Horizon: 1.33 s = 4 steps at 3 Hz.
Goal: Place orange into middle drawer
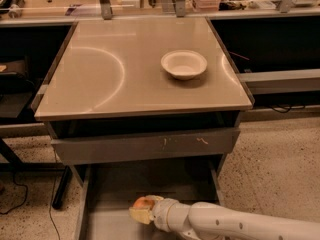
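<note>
The orange (143,202) is held in my gripper (142,210) low in the camera view, just above the floor of the pulled-out middle drawer (115,184), a wide shallow grey metal drawer under the table. My white arm (235,225) comes in from the lower right. The gripper's pale fingers (139,215) wrap the orange, so only its top shows. Above it is the grey drawer front (145,145) with pale scratch marks, which is closed.
A white bowl (183,64) stands on the beige tabletop (100,74) at the right. Dark shelves flank the table on both sides. A speckled floor (280,164) lies to the right. Cables lie at the lower left.
</note>
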Available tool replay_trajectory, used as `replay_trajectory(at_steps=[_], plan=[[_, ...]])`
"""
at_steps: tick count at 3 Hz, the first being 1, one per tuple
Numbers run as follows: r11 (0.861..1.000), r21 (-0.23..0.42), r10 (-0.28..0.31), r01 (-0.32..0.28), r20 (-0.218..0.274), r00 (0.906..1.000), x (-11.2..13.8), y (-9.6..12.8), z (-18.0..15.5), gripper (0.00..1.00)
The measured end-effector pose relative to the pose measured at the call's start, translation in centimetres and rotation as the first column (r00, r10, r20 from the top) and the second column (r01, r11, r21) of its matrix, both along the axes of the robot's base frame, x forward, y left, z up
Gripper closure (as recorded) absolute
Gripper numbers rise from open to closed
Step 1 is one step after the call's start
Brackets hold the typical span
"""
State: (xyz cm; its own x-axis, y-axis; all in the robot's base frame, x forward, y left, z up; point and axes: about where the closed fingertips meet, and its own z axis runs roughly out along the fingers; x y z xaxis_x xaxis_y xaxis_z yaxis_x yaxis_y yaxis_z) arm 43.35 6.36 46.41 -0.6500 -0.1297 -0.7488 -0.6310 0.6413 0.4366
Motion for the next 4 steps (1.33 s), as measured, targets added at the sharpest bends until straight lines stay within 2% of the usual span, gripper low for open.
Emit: replay_trajectory(at_steps=[2,4], plan=[[0.999,0.002,-0.034,0.034,0.019,0.9992,2.9,-0.9,-4.1,1.00],[0.999,-0.031,-0.041,0.043,0.069,0.9968,5.4,-1.3,-6.0,1.00]])
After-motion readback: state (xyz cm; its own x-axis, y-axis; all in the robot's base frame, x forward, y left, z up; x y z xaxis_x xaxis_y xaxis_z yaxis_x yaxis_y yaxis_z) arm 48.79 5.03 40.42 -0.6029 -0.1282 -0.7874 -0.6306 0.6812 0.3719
